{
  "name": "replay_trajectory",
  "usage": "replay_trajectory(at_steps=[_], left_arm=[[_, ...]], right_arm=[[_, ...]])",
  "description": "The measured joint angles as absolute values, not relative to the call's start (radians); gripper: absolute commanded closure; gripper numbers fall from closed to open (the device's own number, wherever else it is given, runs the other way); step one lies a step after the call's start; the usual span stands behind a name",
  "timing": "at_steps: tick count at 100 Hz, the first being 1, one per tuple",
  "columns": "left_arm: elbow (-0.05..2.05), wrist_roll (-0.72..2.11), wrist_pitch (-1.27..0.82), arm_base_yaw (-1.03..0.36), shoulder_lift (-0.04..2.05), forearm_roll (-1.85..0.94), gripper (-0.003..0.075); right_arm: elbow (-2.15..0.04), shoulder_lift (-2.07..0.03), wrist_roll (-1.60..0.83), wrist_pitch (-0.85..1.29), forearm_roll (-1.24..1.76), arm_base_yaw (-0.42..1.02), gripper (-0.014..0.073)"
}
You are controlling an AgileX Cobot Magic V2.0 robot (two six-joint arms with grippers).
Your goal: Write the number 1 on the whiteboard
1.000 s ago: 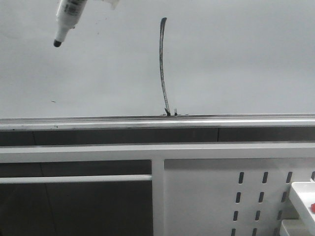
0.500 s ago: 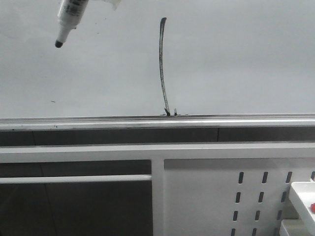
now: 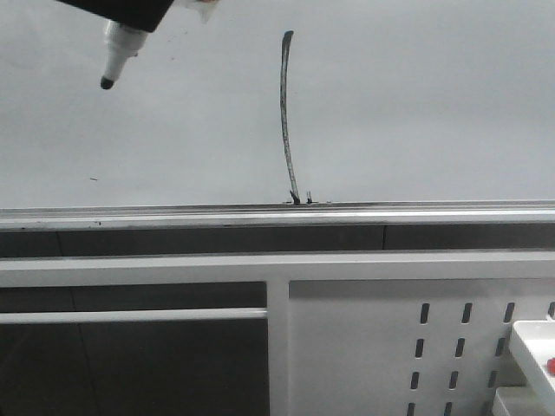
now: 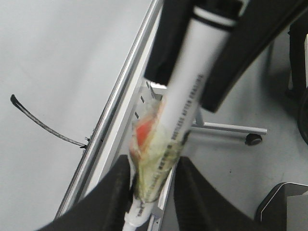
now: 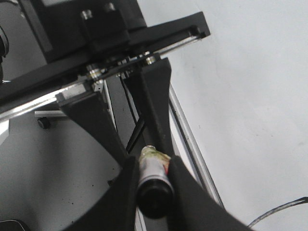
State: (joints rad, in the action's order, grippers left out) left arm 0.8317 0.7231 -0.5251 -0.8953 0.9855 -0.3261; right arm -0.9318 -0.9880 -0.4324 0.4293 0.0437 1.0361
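Note:
The number 1 (image 3: pixel 284 113) is a thin, slightly curved black stroke on the whiteboard (image 3: pixel 416 104), ending at the silver rail (image 3: pixel 173 217); it also shows in the left wrist view (image 4: pixel 43 125). A white marker (image 4: pixel 185 96) with yellowish tape (image 4: pixel 154 154) hangs at the board's upper left, its black tip (image 3: pixel 105 83) off the surface and left of the stroke. My left gripper (image 4: pixel 154 166) is shut on the taped part. My right gripper (image 5: pixel 153 163) is shut on the marker's black end (image 5: pixel 155 195). A black gripper part (image 3: pixel 121 10) covers the marker's body.
Below the rail are a white frame bar (image 3: pixel 277 267), a white panel with slotted holes (image 3: pixel 373 347) and a white tray (image 3: pixel 531 342) with something red at the lower right. A castor foot (image 4: pixel 252 139) stands on the grey floor.
A black gripper part has come into the top left of the front view over the marker's body. The marker tip has dropped slightly. The stroke is unchanged.

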Motion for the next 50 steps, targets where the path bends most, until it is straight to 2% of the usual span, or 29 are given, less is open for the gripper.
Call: replay_trajectory(at_steps=[50], left_arm=[[0.832, 0.725, -0.523, -0.895, 0.990, -0.326, 0.0533]], right_arm=[[-0.932, -0.988, -0.432, 0.464, 0.044, 1.036, 0.0666]])
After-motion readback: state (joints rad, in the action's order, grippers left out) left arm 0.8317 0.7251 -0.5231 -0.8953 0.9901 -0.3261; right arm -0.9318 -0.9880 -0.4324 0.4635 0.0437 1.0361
